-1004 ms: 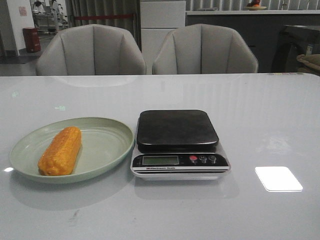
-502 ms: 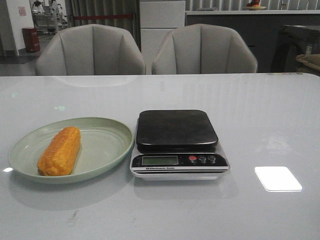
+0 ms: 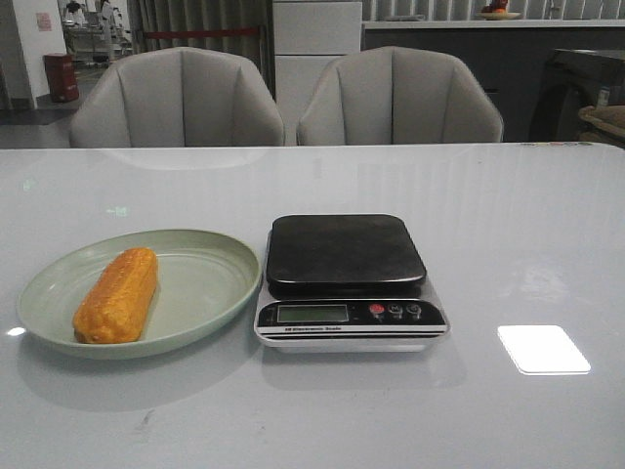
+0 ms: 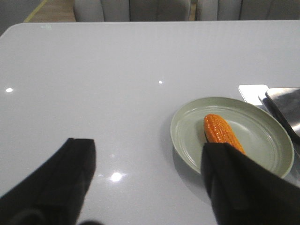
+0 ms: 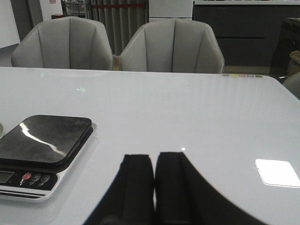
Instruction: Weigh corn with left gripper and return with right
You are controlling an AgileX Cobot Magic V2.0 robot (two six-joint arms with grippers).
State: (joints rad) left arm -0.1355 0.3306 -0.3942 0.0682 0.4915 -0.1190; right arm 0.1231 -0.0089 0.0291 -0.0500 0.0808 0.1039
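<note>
The left tool (image 4: 145, 183) is held wide apart above the table (image 3: 527, 234); the right tool (image 5: 153, 183) is slightly open. The corn (image 3: 117, 294) lies on a plate (image 3: 200, 283) beside the scale (image 3: 347, 278). Stiff, light and bumpy, it is probably best gripped across its middle.

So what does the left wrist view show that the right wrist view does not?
Only the left wrist view shows the stubby orange corn cob lying on the pale green oval plate, and the left gripper, fingers wide apart. Only the right wrist view shows the right gripper, fingers slightly apart, and the scale's buttons. Both show the black-topped kitchen scale and white table.
</note>
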